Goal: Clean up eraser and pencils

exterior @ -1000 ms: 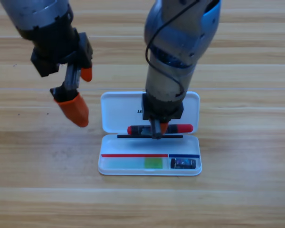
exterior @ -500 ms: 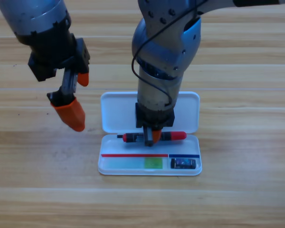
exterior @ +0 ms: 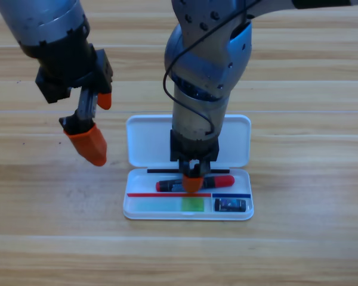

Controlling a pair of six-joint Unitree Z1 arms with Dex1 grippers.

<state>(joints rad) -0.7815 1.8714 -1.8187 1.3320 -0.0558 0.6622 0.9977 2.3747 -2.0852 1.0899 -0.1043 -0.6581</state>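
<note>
The right gripper (exterior: 192, 180) has released the black-and-red pencil (exterior: 219, 180) in the white case (exterior: 144, 140), above the green square (exterior: 193, 204) and eraser (exterior: 230, 205) lying inside. The left gripper (exterior: 94, 122) hangs released at left above the table (exterior: 310, 161).

The right gripper (exterior: 193, 180) is pointed straight down over the white case (exterior: 149, 140), its arm descending from the top edge. The left gripper (exterior: 94, 123) is held left of the case, jaws parted.

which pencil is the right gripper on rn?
The black pencil with red ends, under the right gripper in the white case. The light green square lies untouched below, left of the eraser.
</note>
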